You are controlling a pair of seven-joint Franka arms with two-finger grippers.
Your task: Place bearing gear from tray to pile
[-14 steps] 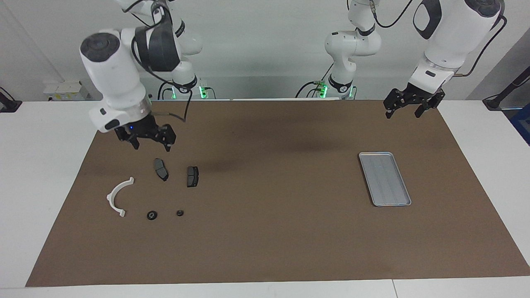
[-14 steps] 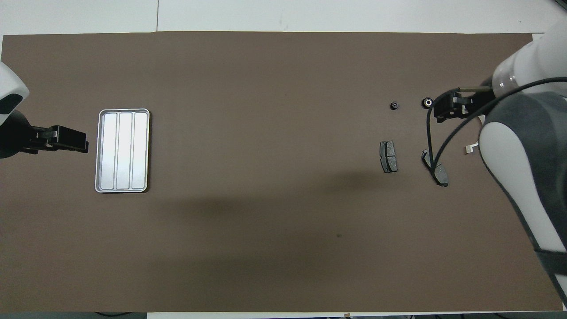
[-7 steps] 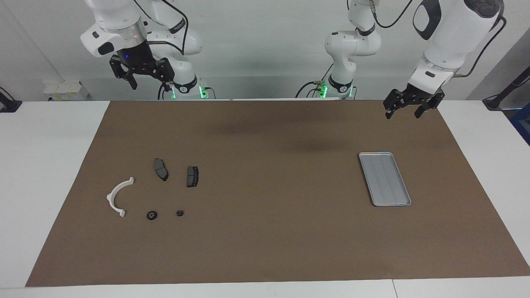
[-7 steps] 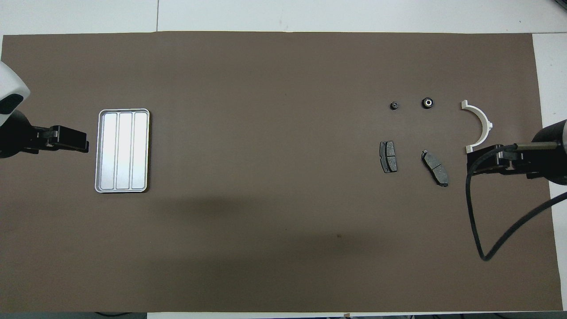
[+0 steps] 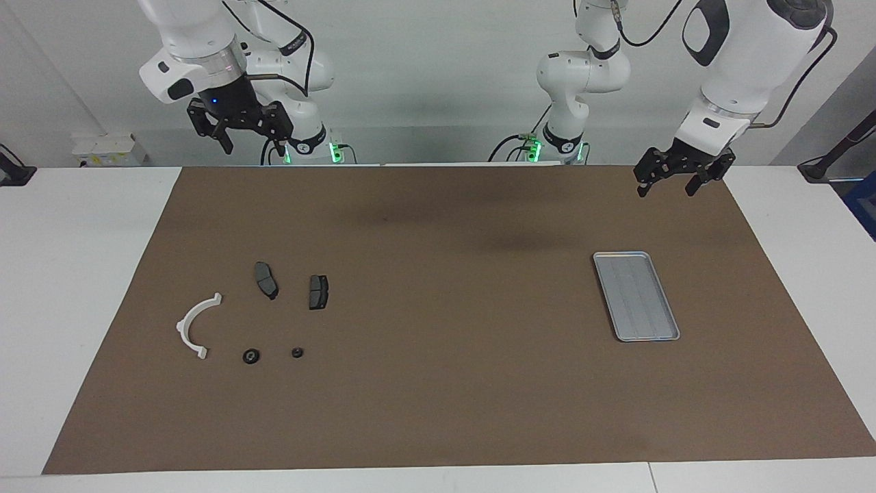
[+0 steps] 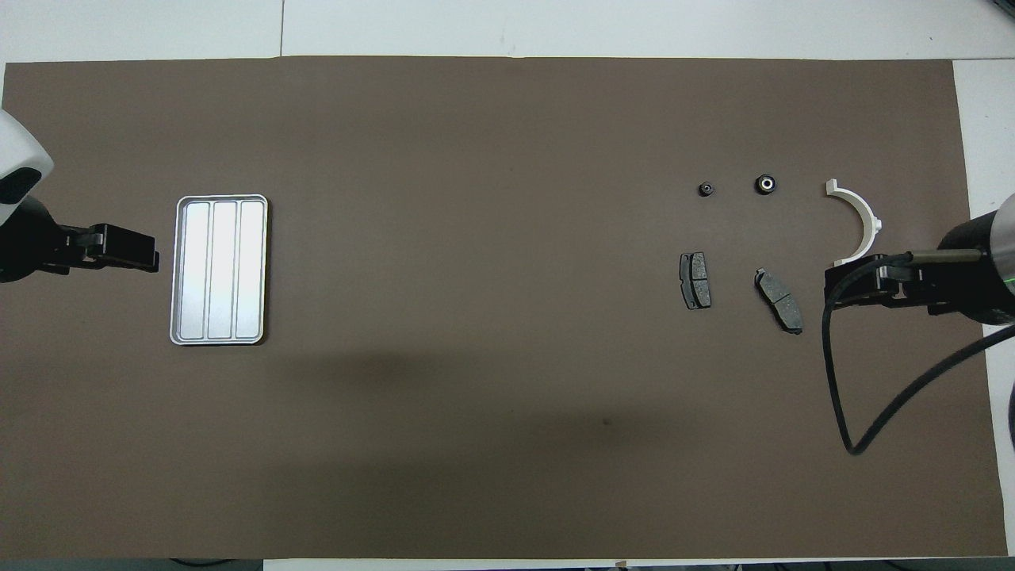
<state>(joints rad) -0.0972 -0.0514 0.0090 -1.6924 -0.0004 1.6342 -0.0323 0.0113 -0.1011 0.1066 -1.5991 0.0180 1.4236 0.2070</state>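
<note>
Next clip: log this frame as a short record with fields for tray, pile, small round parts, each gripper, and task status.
tray: nothing in it, toward the left arm's end
pile: white half-ring, two brake pads, toward the right arm's end
bearing gears: on the mat beside the half-ring, farther from the robots than the pads
left gripper: open, holding nothing, raised
right gripper: open, holding nothing, raised high
status: looks done

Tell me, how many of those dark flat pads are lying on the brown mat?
2. One pad lies beside the white half-ring; the other pad lies beside the first, toward the tray. None looks hidden.
</note>
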